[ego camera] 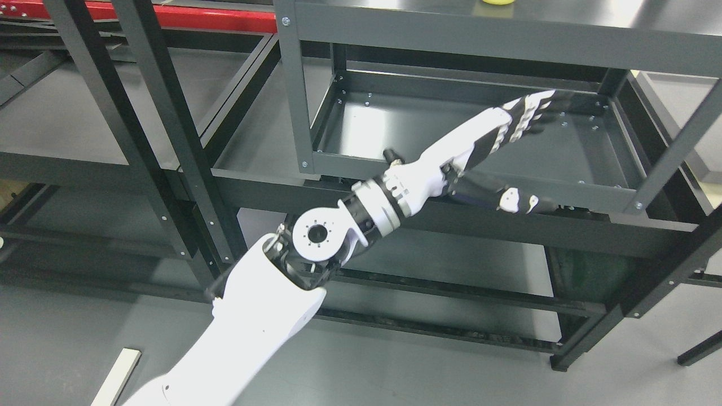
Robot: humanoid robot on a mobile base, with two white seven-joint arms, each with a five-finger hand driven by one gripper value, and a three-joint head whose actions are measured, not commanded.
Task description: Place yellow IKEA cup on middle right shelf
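The left hand (496,132) was stretched toward the right of the frame, fingers (533,113) extended flat, holding nothing. A yellow cup (496,1) was seen at the top edge, on the upper shelf (564,22).

Count, head view:
1 yellow cup (496,1), 1 robot hand (496,132), 2 dark shelf racks (462,34), 1 white strip (115,376) on floor.

Single head view. Camera looks steeply down and forward onto the dark metal shelf unit (479,34) at close range. The floor (428,372) shows beneath the unit. The left arm (265,316) enters from lower left, reaching toward the unit's lower tray (395,121).
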